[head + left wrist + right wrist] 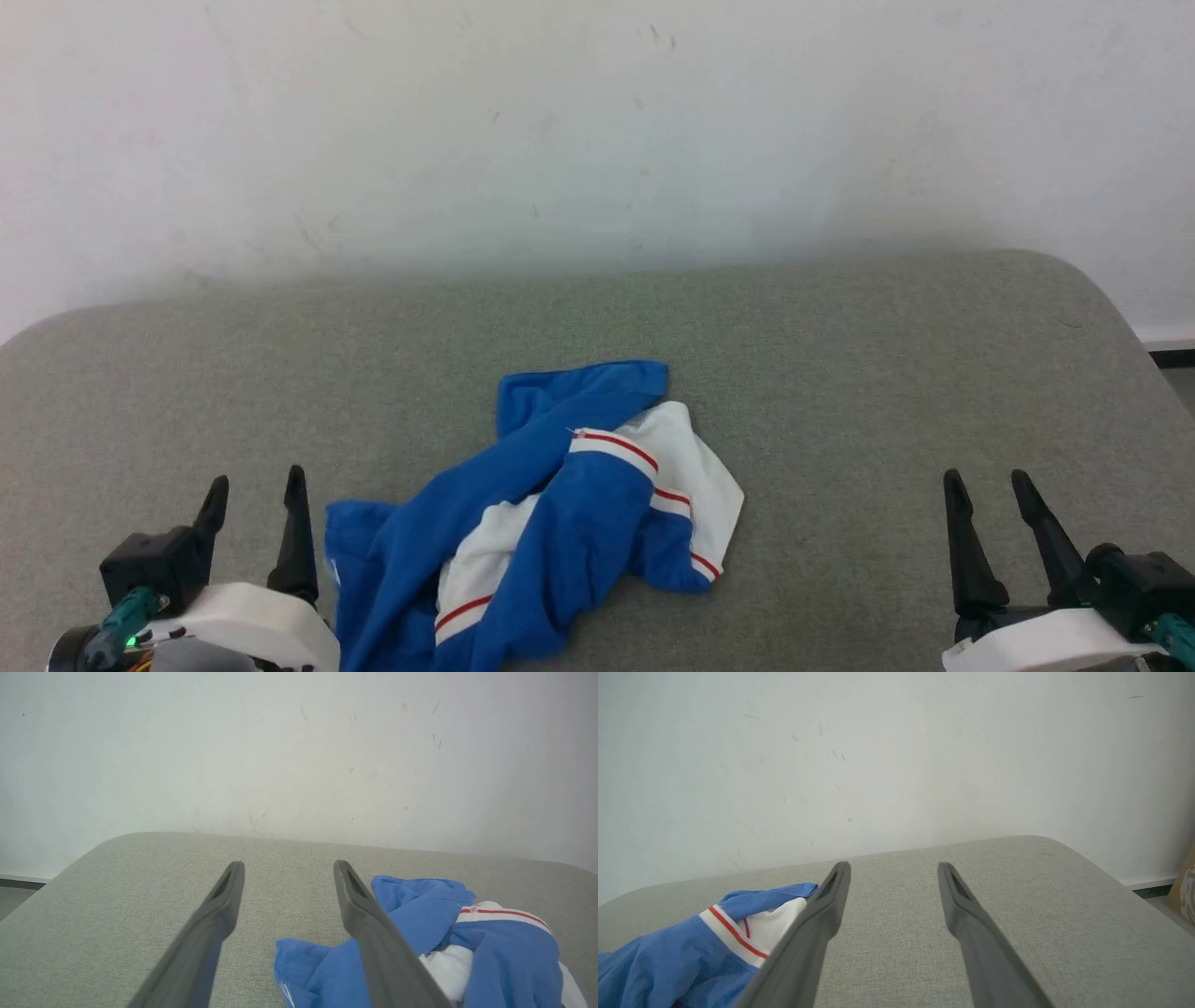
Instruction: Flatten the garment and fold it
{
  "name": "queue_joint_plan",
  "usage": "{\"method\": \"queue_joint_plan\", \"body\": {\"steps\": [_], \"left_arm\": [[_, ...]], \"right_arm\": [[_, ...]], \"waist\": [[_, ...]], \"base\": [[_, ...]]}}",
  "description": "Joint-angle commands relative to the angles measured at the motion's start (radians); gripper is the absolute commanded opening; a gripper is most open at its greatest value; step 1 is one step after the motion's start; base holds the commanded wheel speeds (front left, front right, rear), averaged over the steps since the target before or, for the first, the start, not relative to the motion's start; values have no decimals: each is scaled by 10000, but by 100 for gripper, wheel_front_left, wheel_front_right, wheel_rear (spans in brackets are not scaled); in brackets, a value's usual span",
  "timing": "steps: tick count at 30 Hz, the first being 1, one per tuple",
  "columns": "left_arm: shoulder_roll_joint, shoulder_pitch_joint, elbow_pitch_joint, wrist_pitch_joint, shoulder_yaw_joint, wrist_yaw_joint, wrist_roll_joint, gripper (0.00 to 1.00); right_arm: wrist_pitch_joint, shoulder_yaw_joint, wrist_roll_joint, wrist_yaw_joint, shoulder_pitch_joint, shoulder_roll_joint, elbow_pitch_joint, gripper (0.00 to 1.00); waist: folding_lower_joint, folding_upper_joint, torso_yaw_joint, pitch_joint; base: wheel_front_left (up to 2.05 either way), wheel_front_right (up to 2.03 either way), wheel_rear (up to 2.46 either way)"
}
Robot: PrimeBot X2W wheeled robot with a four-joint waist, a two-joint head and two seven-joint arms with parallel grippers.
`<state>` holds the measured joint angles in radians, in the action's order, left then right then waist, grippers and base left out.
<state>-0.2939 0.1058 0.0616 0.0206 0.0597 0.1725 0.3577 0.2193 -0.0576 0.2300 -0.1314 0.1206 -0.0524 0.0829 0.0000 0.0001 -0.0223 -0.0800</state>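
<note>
Head view: garment (523,523) crumpled, soft, light; we'd pinch its blue hem; left gripper (254,493), right gripper (988,487) spread, empty.

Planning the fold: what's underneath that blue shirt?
The garment lies crumpled directly on the grey-green padded surface. Its bunched folds hide anything that might lie beneath them.

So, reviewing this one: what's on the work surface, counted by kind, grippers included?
Garment: 1, the crumpled blue-and-white garment
Grippers: 2, left gripper and right gripper, both open and empty
Table: 1, the grey fabric-covered table
Total: 4
</note>
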Motion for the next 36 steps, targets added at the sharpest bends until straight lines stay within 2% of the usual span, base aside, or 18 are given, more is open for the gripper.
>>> {"method": "queue_joint_plan", "body": {"steps": [1,8,16,21,30,31,32,33,36], "left_arm": [[-18,60,113,-61,37,-7,61,100],[-39,-558,-425,-672,564,-444,229,100],[-88,-2034,-2449,-2120,1551,-1525,556,100],[29,-2533,-3200,-2870,2116,-2176,806,100],[89,-2589,-4194,-4373,3048,-2679,1132,100],[90,-2583,-4245,-4476,3132,-2717,1170,58],[90,-2583,-4245,-4476,3132,-2717,1170,58],[58,-2588,-4290,-4592,3286,-2784,1215,0],[-153,-2792,-4136,-3946,3170,-2598,882,0]], "right_arm": [[6,36,45,7,4,22,-35,100],[-23,163,-13,7,-276,22,-78,100],[-80,464,-65,7,-645,22,-72,100],[-52,541,-13,7,-718,22,21,100],[47,664,80,7,-841,22,231,100],[56,671,97,7,-856,22,260,100],[56,671,97,7,-856,22,260,100],[76,665,128,7,-872,22,319,100],[110,615,178,7,-847,22,424,100]], "waist": [[0,-1,37,118],[0,-1,17,513],[0,-1,-225,1020],[0,-1,-444,1208],[0,-1,-669,1384],[0,-1,-680,1380],[0,-1,-680,1380],[0,-1,-682,1369],[0,-1,-619,1278]], "base": [[0,0,0],[0,0,0],[0,0,0],[0,0,0],[0,0,0],[0,0,0],[0,0,0],[0,0,0],[0,0,0]]}}
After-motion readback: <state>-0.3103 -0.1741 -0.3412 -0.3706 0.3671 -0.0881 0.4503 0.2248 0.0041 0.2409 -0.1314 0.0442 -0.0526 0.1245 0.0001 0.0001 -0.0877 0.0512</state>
